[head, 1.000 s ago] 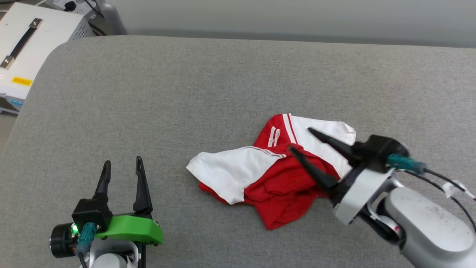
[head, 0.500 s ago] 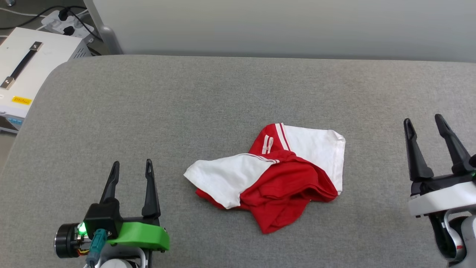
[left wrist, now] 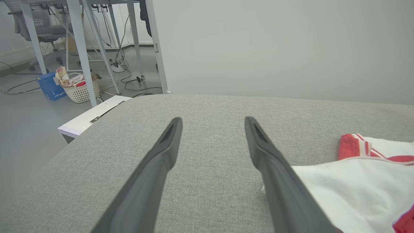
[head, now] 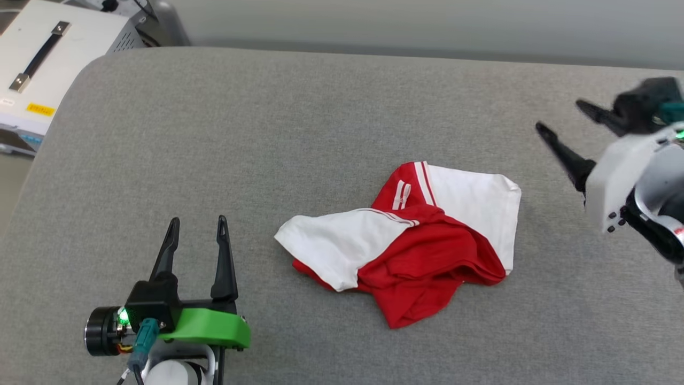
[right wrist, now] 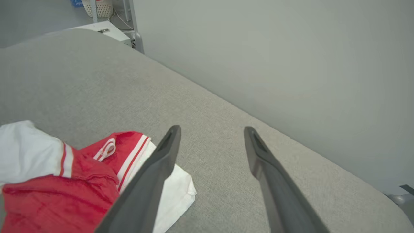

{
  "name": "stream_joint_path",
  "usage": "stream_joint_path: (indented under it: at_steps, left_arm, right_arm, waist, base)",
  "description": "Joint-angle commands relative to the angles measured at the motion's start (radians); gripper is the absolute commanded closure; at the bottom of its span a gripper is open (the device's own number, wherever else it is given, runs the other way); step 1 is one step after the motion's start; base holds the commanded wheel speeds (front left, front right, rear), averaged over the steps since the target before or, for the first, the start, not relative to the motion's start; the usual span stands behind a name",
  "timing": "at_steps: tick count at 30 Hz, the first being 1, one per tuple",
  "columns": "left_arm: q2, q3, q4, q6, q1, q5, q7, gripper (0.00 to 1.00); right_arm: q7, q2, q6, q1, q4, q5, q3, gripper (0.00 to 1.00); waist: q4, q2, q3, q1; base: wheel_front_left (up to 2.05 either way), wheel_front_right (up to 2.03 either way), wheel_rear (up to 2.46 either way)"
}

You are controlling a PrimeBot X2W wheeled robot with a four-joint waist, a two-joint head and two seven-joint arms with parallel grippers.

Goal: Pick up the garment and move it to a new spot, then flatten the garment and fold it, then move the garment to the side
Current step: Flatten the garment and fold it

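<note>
Ok, upper left: white box (head: 37,69) beside grey table (head: 267,123). Lower left: left gripper (head: 197,220), jaws apart, nothing between them. Centre, slightly right: garment (head: 427,251) crumpled on table, red with white sleeves, neither gripper touching it. Upper right edge: right gripper (head: 559,115), blurred, jaws apart, empty, near garment.

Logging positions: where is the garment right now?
Head view: the garment lies crumpled on the grey surface, right of centre, between the left hand and right hand, touching neither.
</note>
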Motion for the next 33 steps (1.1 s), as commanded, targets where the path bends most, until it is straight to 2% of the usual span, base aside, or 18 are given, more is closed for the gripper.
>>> stream_joint_path:
  at_steps: [1,5,9,14,20,25,26,27,29,30,33]
  left_arm:
    - [-0.002,-0.004,0.0,0.0,-0.023,-0.006,-0.006,0.0]
    - [-0.002,-0.016,-0.003,0.006,-0.043,-0.018,-0.006,0.0]
    - [-0.002,-0.036,-0.008,0.014,-0.072,-0.03,-0.006,0.0]
    - [-0.002,-0.057,-0.012,0.028,-0.105,-0.047,-0.006,0.0]
    - [-0.002,-0.061,-0.011,0.04,-0.12,-0.057,-0.006,0.0]
    - [-0.002,-0.052,-0.003,0.042,-0.118,-0.057,-0.006,0.0]
    - [-0.002,-0.047,-0.001,0.042,-0.117,-0.056,-0.006,0.0]
    - [-0.002,-0.044,0.001,0.042,-0.116,-0.055,-0.006,0.0]
    - [-0.002,-0.039,0.004,0.04,-0.114,-0.051,-0.006,0.0]
    - [-0.002,-0.035,0.008,0.037,-0.109,-0.047,-0.006,0.0]
    - [-0.002,-0.029,0.013,0.033,-0.1,-0.041,-0.006,0.0]
  right_arm:
    - [0.1,-0.028,-0.001,-0.049,0.018,0.062,0.062,0.0]
    - [0.362,-0.087,-0.001,-0.168,0.073,0.21,0.205,0.0]
    - [0.491,-0.104,-0.001,-0.264,0.139,0.255,0.311,0.0]
    - [0.495,-0.071,-0.001,-0.338,0.257,0.266,0.405,0.0]
    - [0.43,-0.025,-0.001,-0.336,0.403,0.268,0.541,0.0]
    - [0.36,-0.008,-0.001,-0.316,0.426,0.312,0.65,0.0]
    - [0.334,-0.008,-0.001,-0.324,0.425,0.319,0.667,0.7]
    - [0.312,-0.008,-0.001,-0.332,0.423,0.327,0.677,1.0]
    - [0.244,-0.007,-0.001,-0.362,0.416,0.336,0.69,1.0]
    - [0.159,-0.005,-0.001,-0.398,0.399,0.339,0.693,1.0]
    - [0.036,-0.003,-0.001,-0.44,0.348,0.366,0.687,1.0]
  waist:
    - [0.02,0.0,0.029,0.0]
    - [0.036,0.0,0.068,0.0]
    - [0.057,0.0,0.113,0.0]
    - [0.081,0.0,0.165,0.0]
    - [0.088,0.0,0.194,0.0]
    - [0.08,0.0,0.185,0.0]
    - [0.075,0.0,0.18,0.0]
    - [0.07,0.0,0.175,0.0]
    - [0.062,0.0,0.161,0.0]
    - [0.052,0.0,0.144,0.0]
    - [0.041,0.0,0.113,0.0]
  base:
    - [0.0,0.0,0.0]
    - [0.0,0.0,0.0]
    - [0.0,0.0,0.0]
    - [0.0,0.0,0.0]
    - [0.0,0.0,0.0]
    - [0.0,0.0,0.0]
    - [0.0,0.0,0.0]
    - [0.0,0.0,0.0]
    - [0.0,0.0,0.0]
    - [0.0,0.0,0.0]
    - [0.0,0.0,0.0]
